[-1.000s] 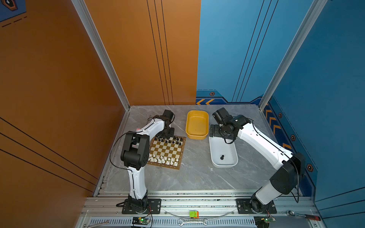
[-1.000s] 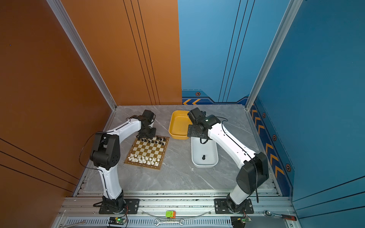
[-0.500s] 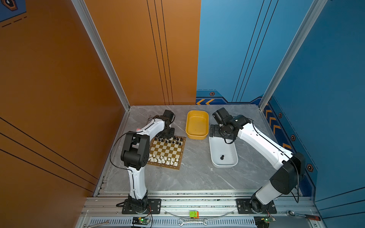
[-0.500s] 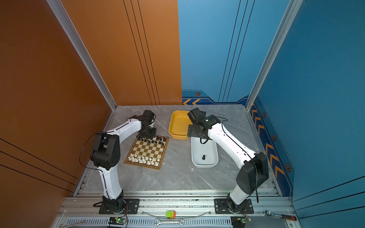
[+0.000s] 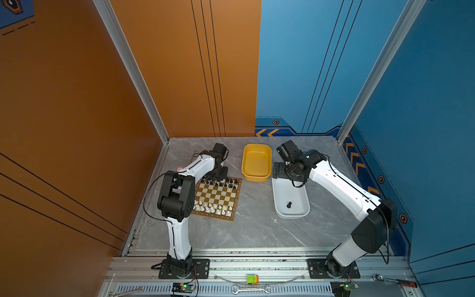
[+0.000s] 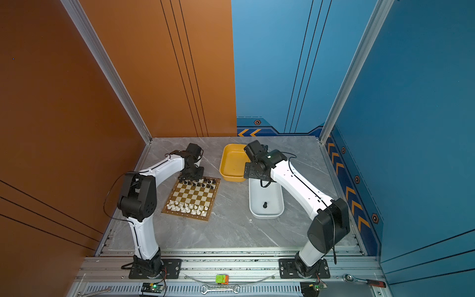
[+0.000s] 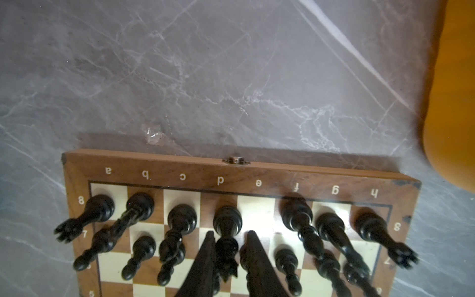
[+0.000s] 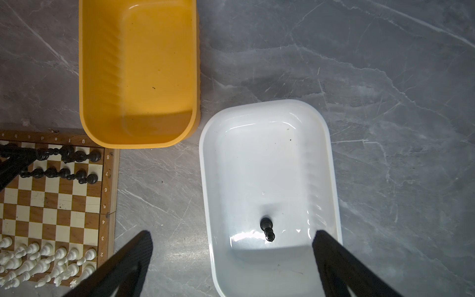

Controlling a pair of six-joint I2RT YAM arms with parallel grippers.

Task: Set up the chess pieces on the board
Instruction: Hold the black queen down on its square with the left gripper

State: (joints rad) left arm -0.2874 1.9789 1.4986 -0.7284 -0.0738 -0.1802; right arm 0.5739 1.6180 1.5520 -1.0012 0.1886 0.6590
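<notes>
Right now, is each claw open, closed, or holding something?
Left gripper: jaws flank a black piece; grip cannot be told.
Right gripper: open, holding nothing.

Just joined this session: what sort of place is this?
Probably a robot test cell: panel walls enclose the marble-look table, and a wrench lies on the metal frame in front.

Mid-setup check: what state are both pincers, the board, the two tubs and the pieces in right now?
left pincer: narrowly parted around the black d8 piece; grip unclear.
right pincer: wide open above the white tub.
white tub: holds one black piece, untouched.
yellow tub: empty.
board: lying flat, e8 square vacant.
white pieces: standing in two near rows.
</notes>
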